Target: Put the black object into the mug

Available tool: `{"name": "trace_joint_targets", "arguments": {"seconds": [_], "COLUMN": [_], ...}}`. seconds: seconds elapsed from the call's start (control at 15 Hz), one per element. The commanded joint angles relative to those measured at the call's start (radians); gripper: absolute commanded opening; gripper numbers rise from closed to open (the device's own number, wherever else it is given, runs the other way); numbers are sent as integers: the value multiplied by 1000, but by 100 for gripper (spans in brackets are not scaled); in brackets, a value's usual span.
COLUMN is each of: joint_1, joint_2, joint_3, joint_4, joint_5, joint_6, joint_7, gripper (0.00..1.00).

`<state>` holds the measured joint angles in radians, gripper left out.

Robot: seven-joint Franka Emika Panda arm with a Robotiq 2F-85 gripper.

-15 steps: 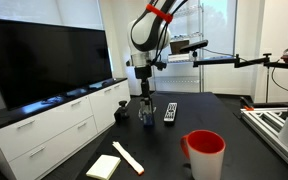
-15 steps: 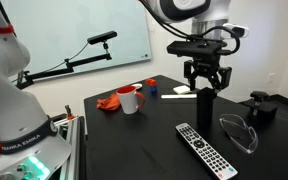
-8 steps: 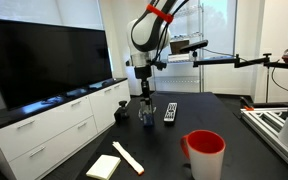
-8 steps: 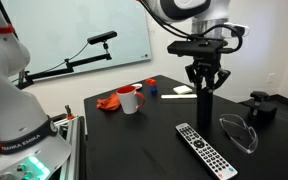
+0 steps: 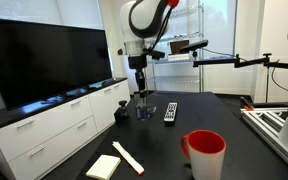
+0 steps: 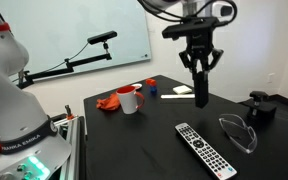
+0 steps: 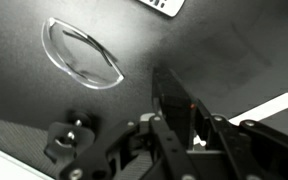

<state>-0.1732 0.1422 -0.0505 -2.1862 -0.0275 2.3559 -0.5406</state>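
The black object (image 6: 201, 92) hangs upright above the table, clamped at its upper end by my gripper (image 6: 200, 70), which is shut on it. In an exterior view the black object (image 5: 142, 96) dangles under the gripper (image 5: 141, 84), well above the tabletop. In the wrist view the dark oblong object (image 7: 168, 92) runs out from between my fingers (image 7: 180, 118). The red mug (image 5: 205, 152) stands near the table's front edge, far from the gripper. In an exterior view the mug (image 6: 130, 99) sits to the left of the gripper, upright with its red inside showing.
Below the gripper lie clear safety glasses (image 6: 239, 132) and a remote control (image 6: 206, 150). A small dark clamp (image 6: 259, 105) stands at the table's edge. An orange cloth (image 6: 109, 102) lies by the mug. A yellow notepad (image 5: 104, 166) and a white stick (image 5: 127, 157) lie near the front.
My gripper closed on the black object where it stood on the table and then rose, lifting it clear of the surface.
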Motion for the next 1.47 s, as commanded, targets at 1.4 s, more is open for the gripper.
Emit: {"name": "trace_joint_targets", "arguments": {"seconds": [1.4], "joint_1": [374], "joint_2": [-506], "joint_3": [89], "joint_4": [-215], "joint_5": [-67], "joint_6": [-395], "joint_7": [-483], "gripper": [8]}}
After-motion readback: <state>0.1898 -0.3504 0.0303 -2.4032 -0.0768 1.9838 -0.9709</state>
